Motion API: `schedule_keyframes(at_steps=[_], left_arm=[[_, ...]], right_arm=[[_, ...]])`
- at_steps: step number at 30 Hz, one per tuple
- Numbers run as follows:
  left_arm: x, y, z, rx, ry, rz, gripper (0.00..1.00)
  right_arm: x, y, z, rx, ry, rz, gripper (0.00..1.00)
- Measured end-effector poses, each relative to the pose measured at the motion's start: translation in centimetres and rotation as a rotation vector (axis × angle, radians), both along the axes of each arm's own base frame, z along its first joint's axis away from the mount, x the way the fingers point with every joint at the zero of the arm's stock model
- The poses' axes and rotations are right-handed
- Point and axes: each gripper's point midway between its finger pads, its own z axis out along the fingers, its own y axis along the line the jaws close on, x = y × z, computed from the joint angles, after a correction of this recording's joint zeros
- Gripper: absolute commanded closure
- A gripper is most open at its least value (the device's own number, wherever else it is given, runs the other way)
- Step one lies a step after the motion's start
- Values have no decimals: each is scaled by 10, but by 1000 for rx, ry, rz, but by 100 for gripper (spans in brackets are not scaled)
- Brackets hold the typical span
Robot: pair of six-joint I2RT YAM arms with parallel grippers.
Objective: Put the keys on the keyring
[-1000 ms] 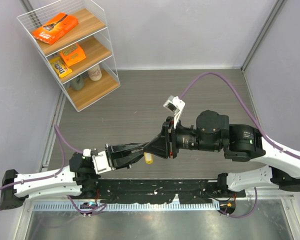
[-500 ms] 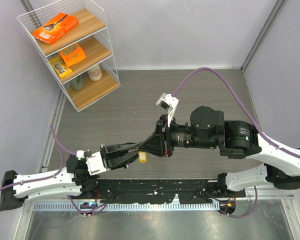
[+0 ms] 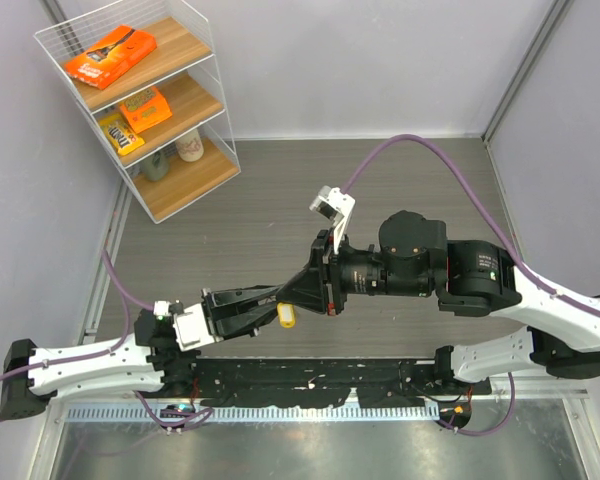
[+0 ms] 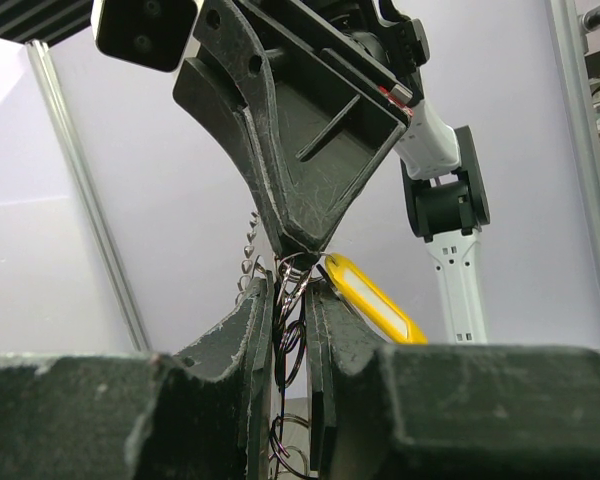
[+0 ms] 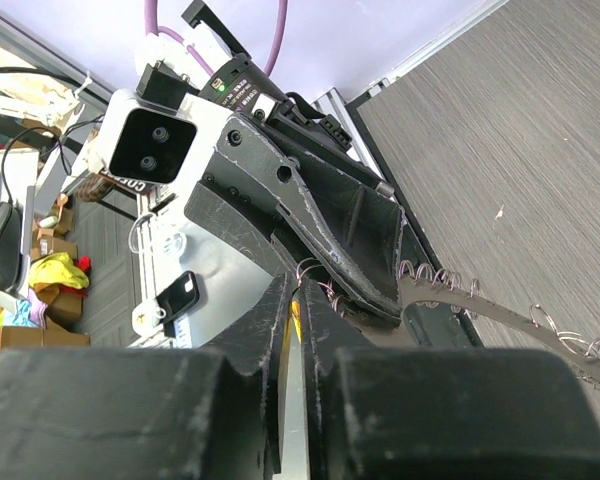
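My two grippers meet tip to tip above the table's near middle. The left gripper [image 3: 273, 299] is shut on the keyring [image 4: 288, 330], a bundle of thin wire rings standing between its fingers. A run of small wire loops [image 5: 450, 285] trails off from the bundle. A yellow tag [image 3: 287, 317] with a pale window [image 4: 375, 300] hangs beside the rings. The right gripper [image 5: 295, 285] comes in from the opposite side. Its jaws are almost together, pinching the topmost ring, with the yellow tag showing through the slit. I cannot make out the keys.
A wire shelf rack [image 3: 140, 100] with snack boxes and bottles stands at the far left corner. A purple cable [image 3: 430, 150] arcs over the right arm. Grey walls close in on the left, back and right of the wood-grain table [image 3: 280, 200].
Both grippers have shifted a little to the left together, carrying the rings and yellow tag. The right jaws have drawn closer together. The left grip is unchanged.
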Motion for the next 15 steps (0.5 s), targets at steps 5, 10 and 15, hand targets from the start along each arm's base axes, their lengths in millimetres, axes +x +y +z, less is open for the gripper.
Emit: schedule_keyframes(at_steps=[5, 10, 15], left_arm=[[0, 0, 0, 1, 0, 2, 100], [2, -1, -1, 4, 4, 9, 100], [4, -3, -3, 15, 13, 15, 100]], right_arm=[[-1, 0, 0, 0, 3, 5, 91], [-1, 0, 0, -1, 3, 5, 91], [-1, 0, -2, -7, 4, 4, 93]])
